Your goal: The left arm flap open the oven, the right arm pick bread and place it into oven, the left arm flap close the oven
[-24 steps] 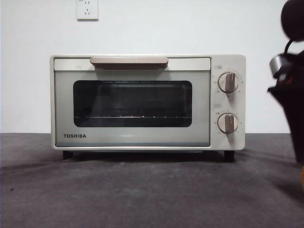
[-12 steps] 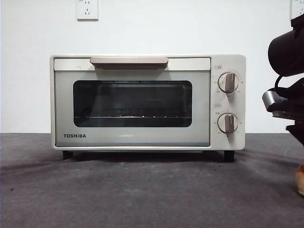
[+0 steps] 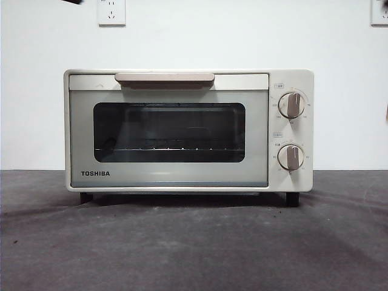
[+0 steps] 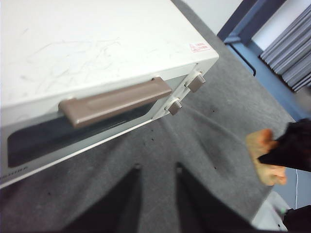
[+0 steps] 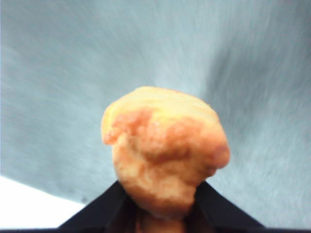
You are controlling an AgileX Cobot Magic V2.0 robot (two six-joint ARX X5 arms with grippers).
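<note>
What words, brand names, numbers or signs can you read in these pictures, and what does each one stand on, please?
"TOSHIBA": lower left of the door of the oven.
Small marks around the two knobs: too small to read.
Red-printed sticker on the oven's top, in the left wrist view: too blurred to read.
Nothing else carries readable text.

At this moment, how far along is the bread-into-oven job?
Early. The oven door is shut, so the flap-open step looks undone; the left gripper hangs in front of the handle, not touching it. In hand: the right gripper clamps the bread. Left: open, load, close.
</note>
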